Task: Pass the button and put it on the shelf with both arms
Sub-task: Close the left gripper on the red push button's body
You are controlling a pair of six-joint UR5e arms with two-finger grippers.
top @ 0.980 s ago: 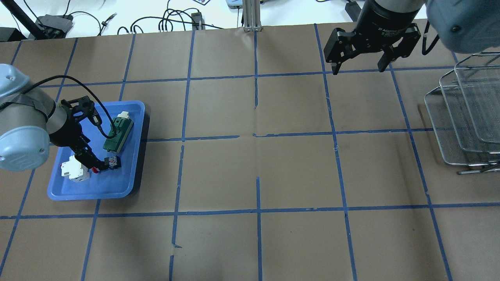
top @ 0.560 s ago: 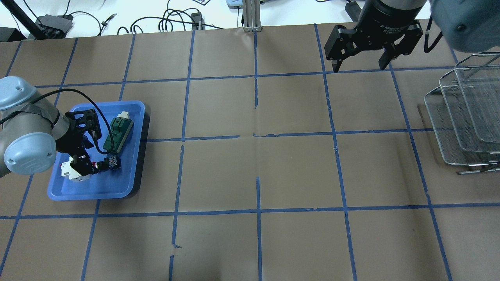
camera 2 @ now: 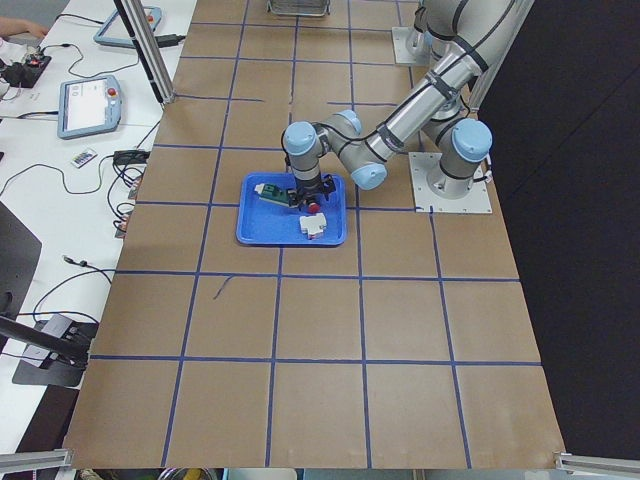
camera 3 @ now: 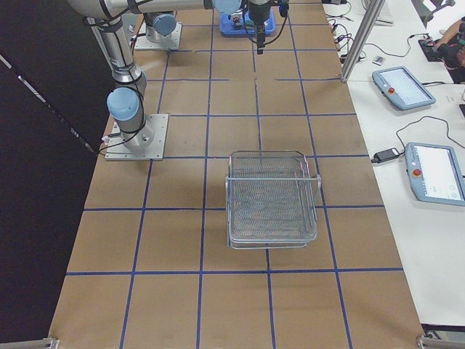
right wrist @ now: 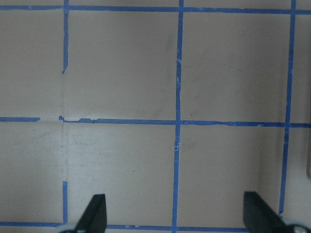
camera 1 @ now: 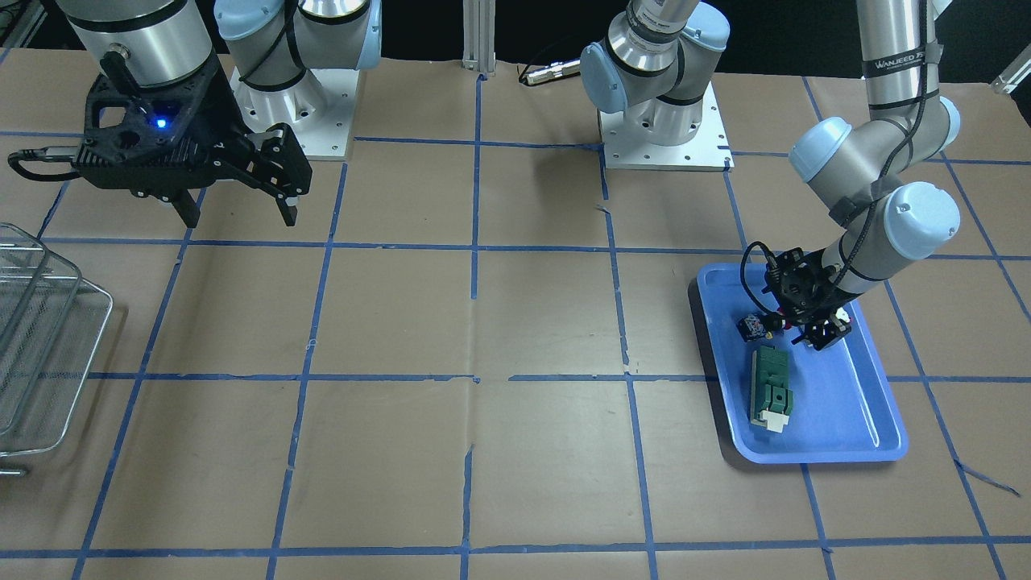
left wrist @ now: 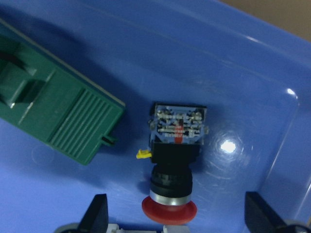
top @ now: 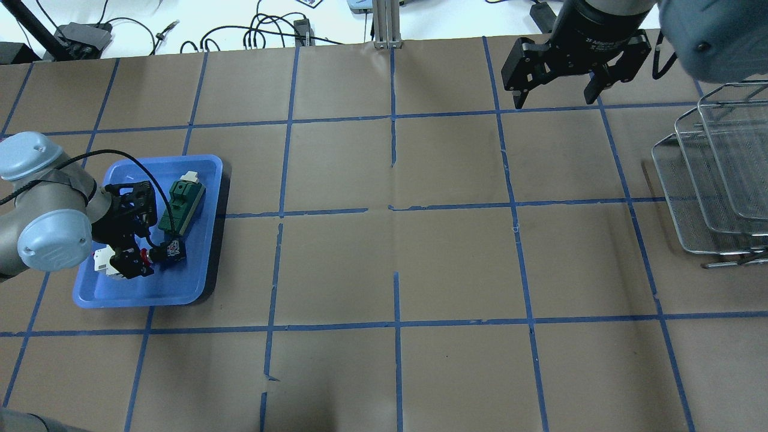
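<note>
The button (top: 161,254) lies on its side in the blue tray (top: 174,288), red end toward my left gripper (top: 138,259). In the left wrist view the button (left wrist: 174,160) has its red cap at the bottom and its contact block above. The left gripper (left wrist: 177,218) is open, its fingertips (left wrist: 99,213) wide apart either side of the red cap, not touching it. The button (camera 1: 761,324) also shows in the front view. My right gripper (top: 554,99) is open and empty, high over the far right table. The wire shelf (top: 714,180) stands at the right edge.
A green module (top: 180,204) lies in the tray just beyond the button, also in the left wrist view (left wrist: 53,116). A white breaker block (top: 107,261) sits partly under the left gripper. The right wrist view shows only taped brown paper (right wrist: 121,63).
My left gripper has come down and swung over the button's red end, now partly covering the white breaker. The right gripper has shifted slightly away. The button has not moved.
</note>
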